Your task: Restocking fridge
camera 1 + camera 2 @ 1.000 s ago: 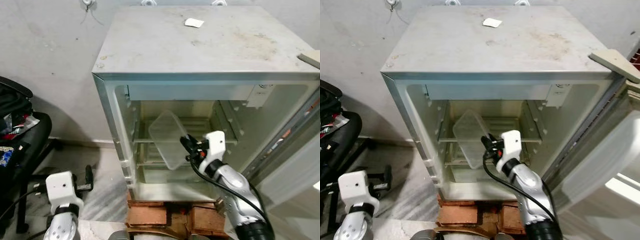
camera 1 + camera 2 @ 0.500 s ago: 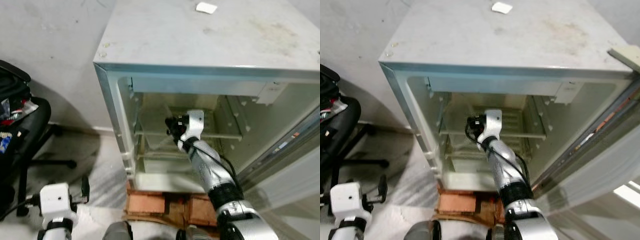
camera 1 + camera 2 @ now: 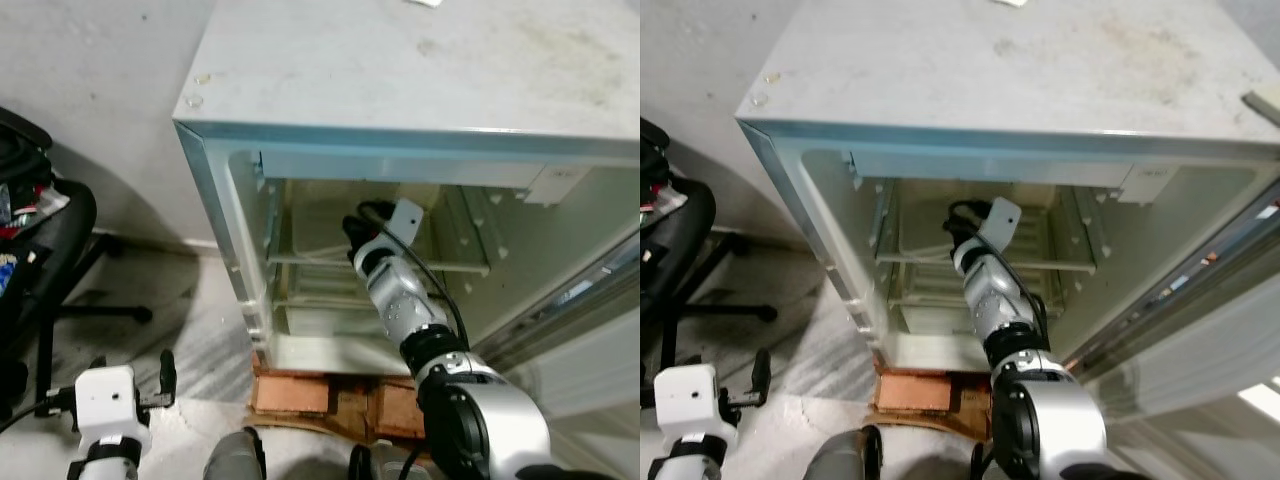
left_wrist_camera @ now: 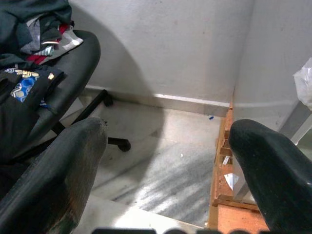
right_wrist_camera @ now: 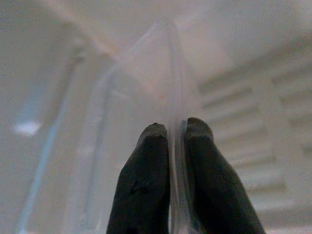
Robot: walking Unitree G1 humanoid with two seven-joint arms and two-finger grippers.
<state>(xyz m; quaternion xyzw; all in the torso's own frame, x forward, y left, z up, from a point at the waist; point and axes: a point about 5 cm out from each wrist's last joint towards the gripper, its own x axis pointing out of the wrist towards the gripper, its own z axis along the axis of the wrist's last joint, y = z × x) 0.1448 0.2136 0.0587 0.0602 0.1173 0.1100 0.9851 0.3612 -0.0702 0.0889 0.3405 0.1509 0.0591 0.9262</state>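
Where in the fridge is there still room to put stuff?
The upper shelf looks bare to the right of the right hand, up to the side wall. Left of the arm is crowded: the clear container it grips sits there. The bottom shelf looks mostly free too.

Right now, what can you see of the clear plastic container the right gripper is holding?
The container is see-through, thin-walled plastic with a raised rim. The right gripper is shut on its edge, one black finger on each side of the wall. It is inside the fridge, over the upper wire shelf. Whether it rests on the shelf is unclear, as are its contents.
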